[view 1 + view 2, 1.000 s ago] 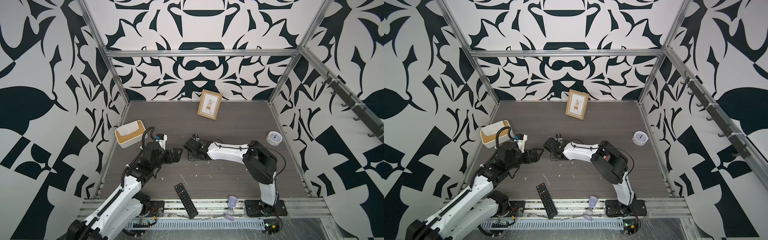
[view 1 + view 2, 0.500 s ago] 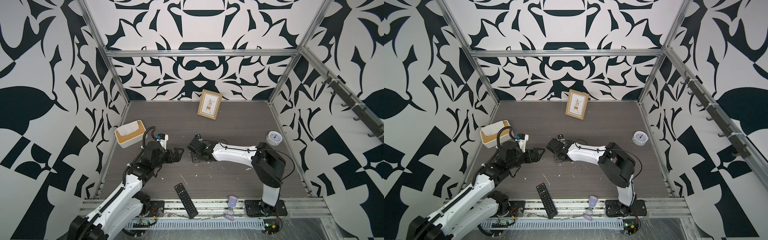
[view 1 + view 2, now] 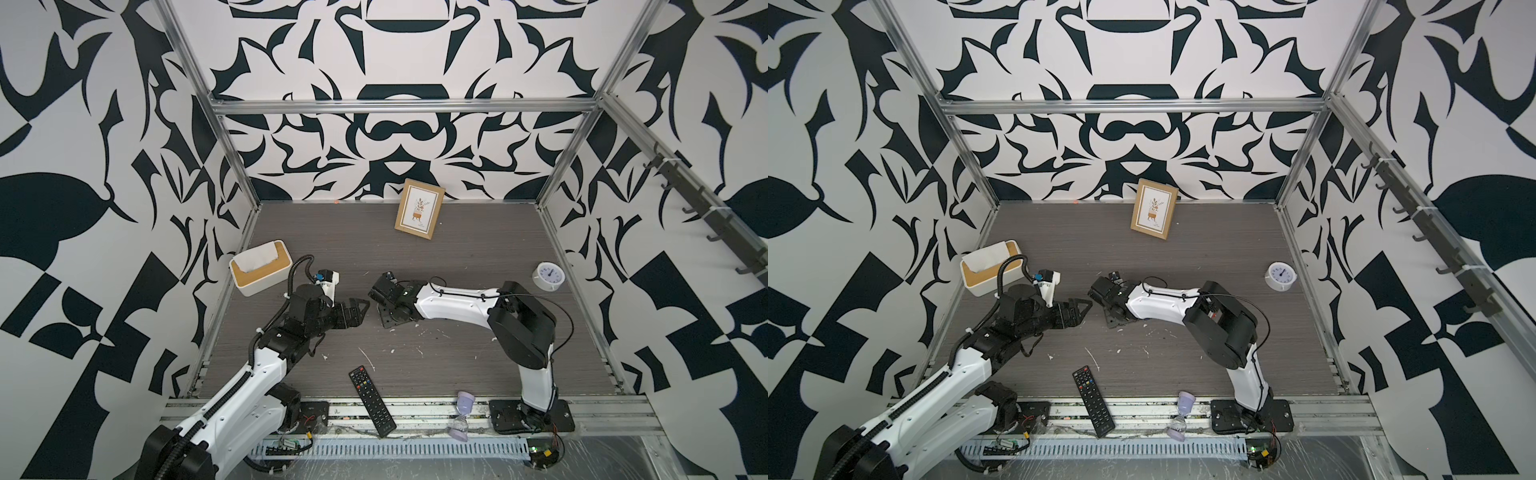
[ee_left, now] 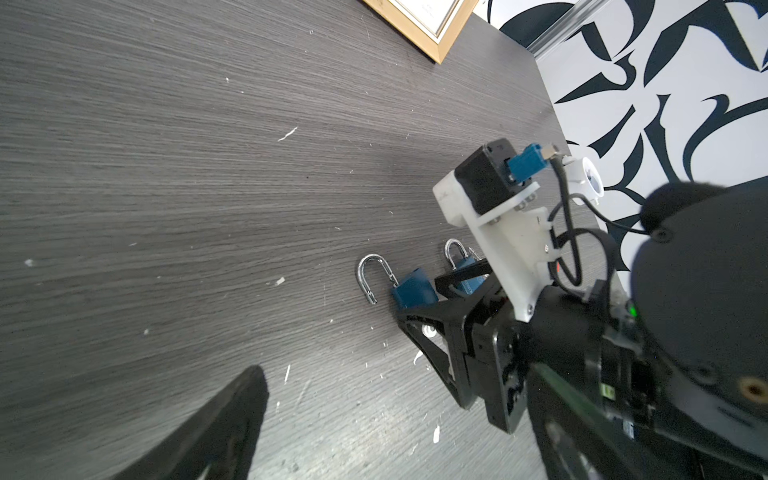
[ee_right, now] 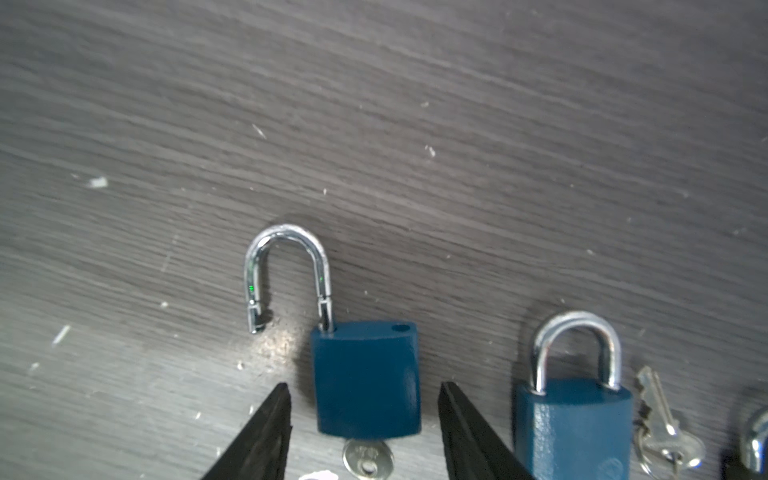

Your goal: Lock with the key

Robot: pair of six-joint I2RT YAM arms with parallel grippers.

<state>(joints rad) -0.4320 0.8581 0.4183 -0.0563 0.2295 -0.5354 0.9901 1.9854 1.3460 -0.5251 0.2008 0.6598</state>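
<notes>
A blue padlock (image 5: 365, 378) lies flat on the dark wood table, its chrome shackle (image 5: 286, 270) swung open. A silver key (image 5: 368, 457) sticks out of its base. My right gripper (image 5: 365, 386) is open and straddles the lock body, with a gap on each side of it. The left wrist view shows the same padlock (image 4: 413, 289) between the right gripper's black fingers (image 4: 432, 332). My left gripper (image 3: 355, 312) is open and empty, a short way to the left of the lock. In both top views the right gripper hides the padlock.
A second blue padlock (image 5: 573, 419), shut, lies beside the first with loose keys (image 5: 660, 419) next to it. On the table are a tissue box (image 3: 259, 268), a picture frame (image 3: 419, 214), a clock (image 3: 548, 276), a remote (image 3: 371, 395) and an hourglass (image 3: 461, 417).
The right arm swung slightly to the right and came back, so its gripper is about where it was. The left arm has hardly moved.
</notes>
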